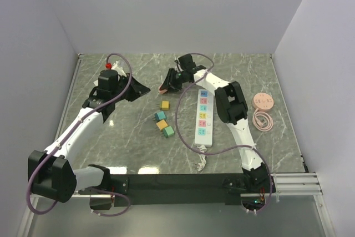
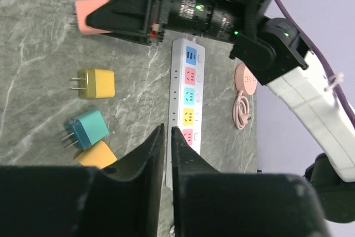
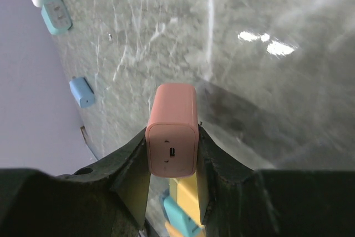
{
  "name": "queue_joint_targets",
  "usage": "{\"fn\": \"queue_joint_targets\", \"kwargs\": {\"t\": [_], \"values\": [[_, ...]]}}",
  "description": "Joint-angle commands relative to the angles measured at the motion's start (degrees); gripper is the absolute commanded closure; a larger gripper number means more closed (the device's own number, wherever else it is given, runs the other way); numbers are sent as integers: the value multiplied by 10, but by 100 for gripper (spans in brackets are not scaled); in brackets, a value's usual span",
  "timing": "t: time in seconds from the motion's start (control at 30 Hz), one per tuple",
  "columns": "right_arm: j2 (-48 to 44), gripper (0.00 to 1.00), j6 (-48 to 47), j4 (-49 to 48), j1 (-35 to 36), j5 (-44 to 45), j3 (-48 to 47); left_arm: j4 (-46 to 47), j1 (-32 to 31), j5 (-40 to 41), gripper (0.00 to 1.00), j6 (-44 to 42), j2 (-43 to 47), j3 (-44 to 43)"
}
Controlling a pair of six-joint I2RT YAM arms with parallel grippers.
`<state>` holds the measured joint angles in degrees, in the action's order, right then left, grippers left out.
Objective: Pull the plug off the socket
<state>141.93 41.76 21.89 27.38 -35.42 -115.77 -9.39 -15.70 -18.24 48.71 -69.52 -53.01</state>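
Observation:
The socket, a long white power strip (image 1: 203, 116) with pastel outlets, lies right of centre; it also shows in the left wrist view (image 2: 187, 104), with no plug in its visible outlets. My right gripper (image 1: 167, 84) is shut on a pink plug (image 1: 164, 89), off to the left of the strip's far end. The right wrist view shows the pink plug (image 3: 172, 129) clamped between both fingers (image 3: 136, 159), above the marble. My left gripper (image 1: 140, 88) is shut and empty, left of the strip; its fingertips (image 2: 159, 137) nearly touch.
Two yellow plugs (image 1: 165, 105) (image 1: 161, 125) and two teal ones (image 1: 159, 116) (image 1: 169, 131) lie loose left of the strip. A pink round disc (image 1: 263, 102) and a coiled pink cable (image 1: 263, 120) lie at the right. Small blue (image 3: 82, 91) and teal (image 3: 56, 16) pieces lie by a wall.

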Motion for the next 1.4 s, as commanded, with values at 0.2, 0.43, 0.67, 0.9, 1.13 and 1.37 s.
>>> {"fn": "queue_joint_targets", "kwargs": {"t": [0.2,0.43,0.67,0.9,1.13,1.37], "values": [[-9,52,1,37,21,17,-20,3,8,-10,59,-12,33,1],[-144,11,-52,75,8,69,36,-11,9,7,22,-19,54,2],[-370,7,-124,69,-7,137,185,-46,11,15,13,-54,54,-29],[-524,5,-153,102,-6,266,374,-49,11,-13,16,-90,42,-28],[-548,4,-131,164,24,430,476,-23,9,-67,25,-78,-4,12],[-491,0,-130,132,47,423,500,2,4,-72,26,-64,-14,39]]}}
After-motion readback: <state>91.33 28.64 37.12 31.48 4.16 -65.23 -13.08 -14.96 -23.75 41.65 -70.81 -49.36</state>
